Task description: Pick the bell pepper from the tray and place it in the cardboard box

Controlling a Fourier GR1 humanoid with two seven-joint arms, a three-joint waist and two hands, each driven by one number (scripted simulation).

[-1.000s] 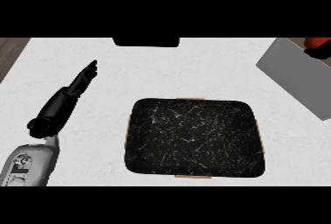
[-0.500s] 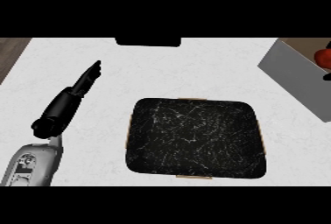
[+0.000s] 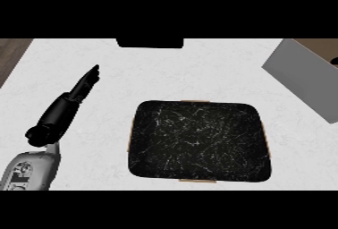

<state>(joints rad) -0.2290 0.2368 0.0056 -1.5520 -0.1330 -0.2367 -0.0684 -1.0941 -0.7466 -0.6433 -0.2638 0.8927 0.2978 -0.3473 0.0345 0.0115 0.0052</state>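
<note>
Left robot hand (image 3: 78, 91) lies stretched out over the white bench (image 3: 198, 67), fingers straight and pressed together, pointing up and away toward the far edge, holding nothing at all. Its grey forearm (image 3: 30, 170) comes in from the lower left corner, cut off by the frame. Off to the right of that robot hand, and a little nearer the robot, sits the tray (image 3: 198, 141), a dark, marbled square with rounded corners, slivers of a tan rim peeking out at its near and far edges, and its surface shows nothing lying on it. Further right again, well apart from the robot hand, a grey slanted panel (image 3: 303, 78) runs out of view at the right edge; it looks like one wall of the cardboard box, and part of its brown inside shows. Beyond the fingertips, at the far edge of the bench, a black shape (image 3: 149, 43) is cropped and hard to identify. Bell pepper: nowhere visible. Right robot hand: only a black bit shows at the right edge, over the box.
</note>
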